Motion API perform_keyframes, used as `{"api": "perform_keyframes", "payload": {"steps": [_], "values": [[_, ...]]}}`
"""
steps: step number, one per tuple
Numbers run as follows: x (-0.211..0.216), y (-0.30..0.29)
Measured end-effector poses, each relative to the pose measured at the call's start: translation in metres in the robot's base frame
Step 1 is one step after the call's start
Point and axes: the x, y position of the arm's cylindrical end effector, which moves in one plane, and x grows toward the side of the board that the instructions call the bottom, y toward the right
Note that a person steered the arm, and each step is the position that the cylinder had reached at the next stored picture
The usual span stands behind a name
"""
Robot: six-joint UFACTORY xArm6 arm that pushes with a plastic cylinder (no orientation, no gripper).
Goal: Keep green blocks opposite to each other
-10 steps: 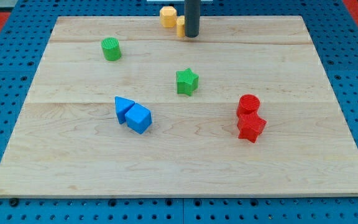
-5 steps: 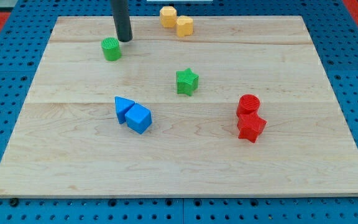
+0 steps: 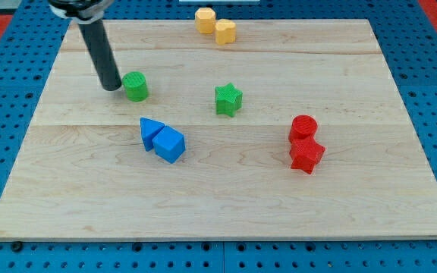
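Now my tip [image 3: 112, 87] left beside upright green cylinder [image 3: 135, 86].

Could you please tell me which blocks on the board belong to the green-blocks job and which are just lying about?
Belonging to the job:
- green cylinder, just to the right of my tip in the view
- green star, near the board's middle

Just lying about:
- two yellow blocks at the view's top
- two blue blocks, touching
- two red blocks, touching
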Motion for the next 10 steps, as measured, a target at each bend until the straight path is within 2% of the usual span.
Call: {"api": "perform_keyframes", "payload": {"steps": [1,2,3,4,5,6,7,8,9,10], "values": [[0.001,0.039],[0.031,0.069],[0.043,0.118],[0.041,0.127],[0.04,0.1],[0.033,0.131],[0.056,0.162],[0.056,0.187],[0.052,0.242],[0.08,0.317]]}}
